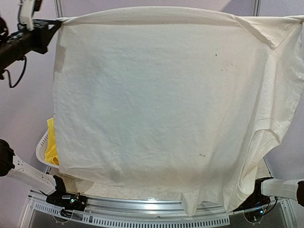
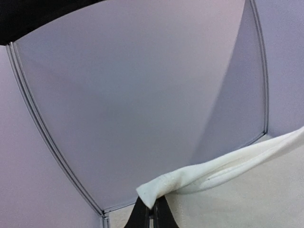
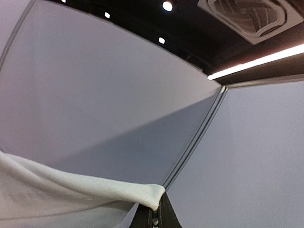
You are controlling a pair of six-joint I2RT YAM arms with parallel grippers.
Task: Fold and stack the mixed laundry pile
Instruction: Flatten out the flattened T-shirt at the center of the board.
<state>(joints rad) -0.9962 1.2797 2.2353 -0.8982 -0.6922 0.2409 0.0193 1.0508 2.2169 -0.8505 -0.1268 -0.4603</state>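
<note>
- White T-shirt (image 1: 156, 104) hangs spread out flat and fills nearly the whole overhead frame, its top edge stretched straight along the upper border.
- At the upper left of that frame, the left gripper (image 1: 57, 23) pinches the shirt's top corner; its wrist view shows the black jaws closed tight on a bunched fold of cloth.
- The right gripper (image 3: 154, 213) sits at the bottom centre of its own wrist view, jaws likewise clamped on a rolled corner of the shirt. It lies outside the overhead frame.
- A sleeve (image 1: 270, 28) is creased at the upper right, and the lower hem drapes down to the metal rail (image 1: 142, 209) along the bottom.
- Bright yellow shorts (image 1: 51, 142) peek out at the lower left, lying in a white slotted basket (image 1: 41, 151) mostly hidden behind the shirt.
</note>
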